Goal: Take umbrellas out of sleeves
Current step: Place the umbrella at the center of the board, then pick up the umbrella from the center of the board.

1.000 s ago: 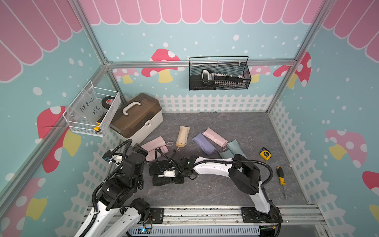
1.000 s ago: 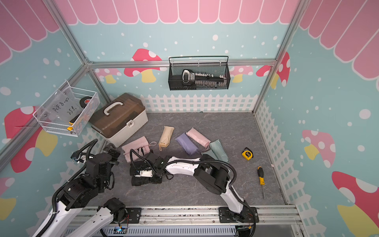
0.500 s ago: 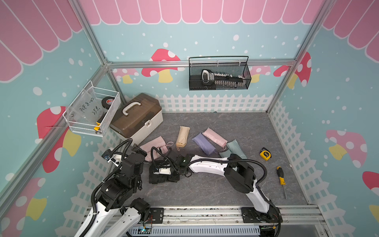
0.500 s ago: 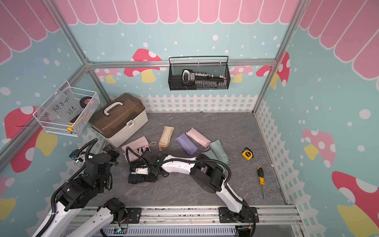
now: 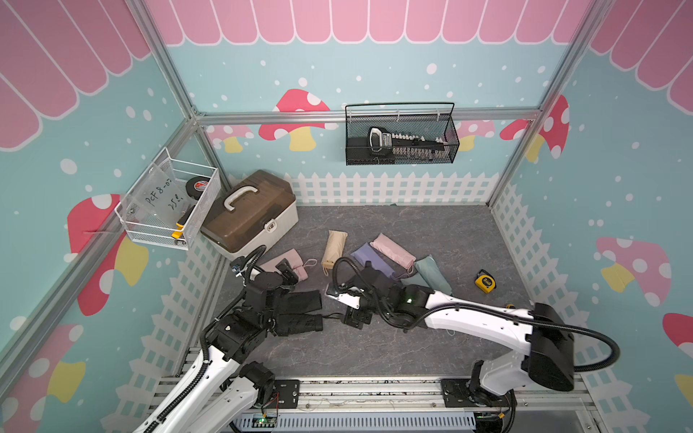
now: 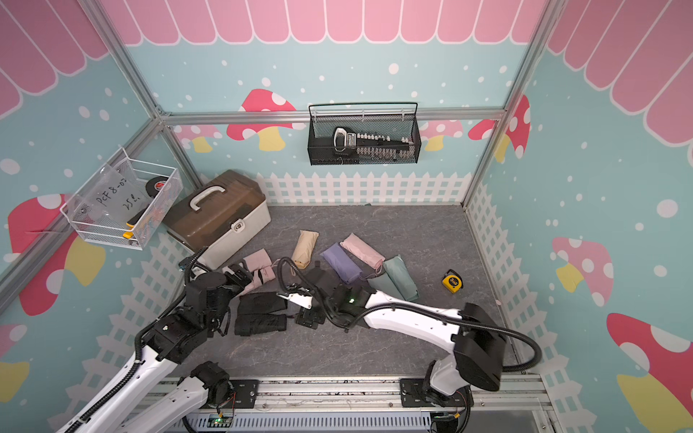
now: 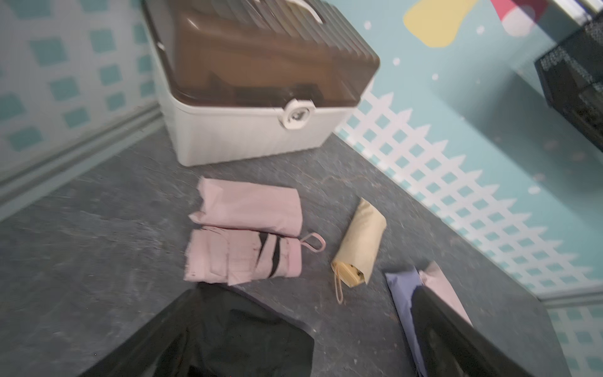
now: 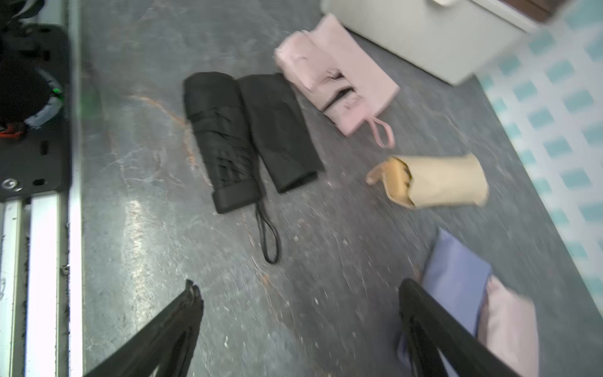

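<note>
A black umbrella [image 5: 300, 324] [image 8: 222, 137] lies bare on the floor with its wrist loop loose, beside its flat black sleeve [image 5: 302, 301] [image 8: 280, 130]. My right gripper [image 8: 298, 290] [image 5: 354, 318] is open and empty, just right of that loop. My left gripper [image 7: 306, 310] [image 5: 287, 271] is open over the black sleeve's far end, near a bare pink umbrella [image 7: 241, 258] and its pink sleeve [image 7: 251, 209]. A beige umbrella [image 5: 335, 247] [image 8: 437, 182] sits in its sleeve. Lilac [image 5: 371, 258], pink [image 5: 392, 249] and mint [image 5: 431, 273] sleeved bundles lie further right.
A brown-lidded storage box [image 5: 251, 213] stands at the back left, close behind the pink pair. A yellow tape measure [image 5: 485, 280] lies to the right. Wire baskets hang on the back wall [image 5: 401, 137] and the left wall [image 5: 168, 204]. White fence panels line the floor's edges.
My right gripper has opened, let go of the black umbrella and drawn back to the right. The umbrella now rests on the floor beside the black sleeve. The left gripper stayed open.
</note>
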Controlling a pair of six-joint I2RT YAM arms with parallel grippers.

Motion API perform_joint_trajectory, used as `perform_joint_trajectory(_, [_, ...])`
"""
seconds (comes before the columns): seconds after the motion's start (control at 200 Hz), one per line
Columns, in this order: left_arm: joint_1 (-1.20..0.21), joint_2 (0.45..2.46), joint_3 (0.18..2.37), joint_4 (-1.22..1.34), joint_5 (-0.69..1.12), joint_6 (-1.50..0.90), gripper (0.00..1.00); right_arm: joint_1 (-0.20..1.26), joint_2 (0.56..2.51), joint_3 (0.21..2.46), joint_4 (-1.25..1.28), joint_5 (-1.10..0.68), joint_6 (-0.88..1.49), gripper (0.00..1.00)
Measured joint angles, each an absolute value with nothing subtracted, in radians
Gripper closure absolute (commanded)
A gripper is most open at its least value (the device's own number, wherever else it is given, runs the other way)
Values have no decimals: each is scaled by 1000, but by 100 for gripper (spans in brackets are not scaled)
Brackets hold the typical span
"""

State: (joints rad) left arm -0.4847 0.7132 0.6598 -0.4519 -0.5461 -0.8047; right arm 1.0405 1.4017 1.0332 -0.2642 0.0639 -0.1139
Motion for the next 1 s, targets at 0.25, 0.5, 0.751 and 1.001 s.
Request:
perform_joint_trajectory(0.25, [-484,1035,694,-165,-349,-674,0,860,1095,780,-295,205,178,1])
perform_joint_trajectory(0.5, [-437,1476,996,-80,-184,-563,2,756,1039,752,-352,204,302,1])
perform_joint_trajectory(0.751, [-426,1931,1487,-254,-171,-366,2,722,1037,722,-349,120,333,1])
perform_joint_trajectory(1.001, [-424,2159,1770,-503,-218,-265,2,711,1027,693,-348,67,334,1])
